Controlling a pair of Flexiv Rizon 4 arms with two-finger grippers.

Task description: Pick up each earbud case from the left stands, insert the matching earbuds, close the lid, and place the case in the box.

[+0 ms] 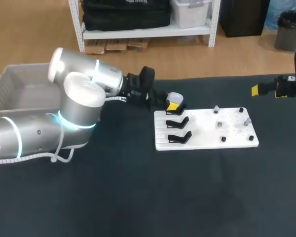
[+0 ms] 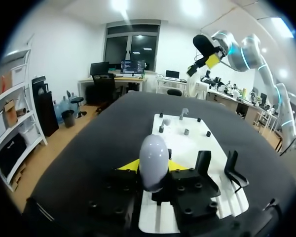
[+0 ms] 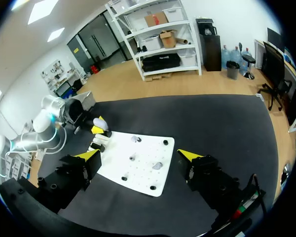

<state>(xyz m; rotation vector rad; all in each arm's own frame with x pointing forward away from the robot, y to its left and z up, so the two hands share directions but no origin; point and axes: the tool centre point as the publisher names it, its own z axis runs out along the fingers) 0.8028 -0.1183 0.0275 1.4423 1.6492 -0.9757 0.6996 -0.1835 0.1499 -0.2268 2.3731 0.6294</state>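
stands on the board's left half, earbuds on its right, box far left

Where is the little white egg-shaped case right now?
In the head view, the rounded white earbud case sits between the left gripper's yellow tips, over the rear black stand at the white board's left end.

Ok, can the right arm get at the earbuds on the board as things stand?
Probably yes. The right gripper is open and empty, with nothing between it and the earbuds; the left gripper is off at the stands, shut on the case.
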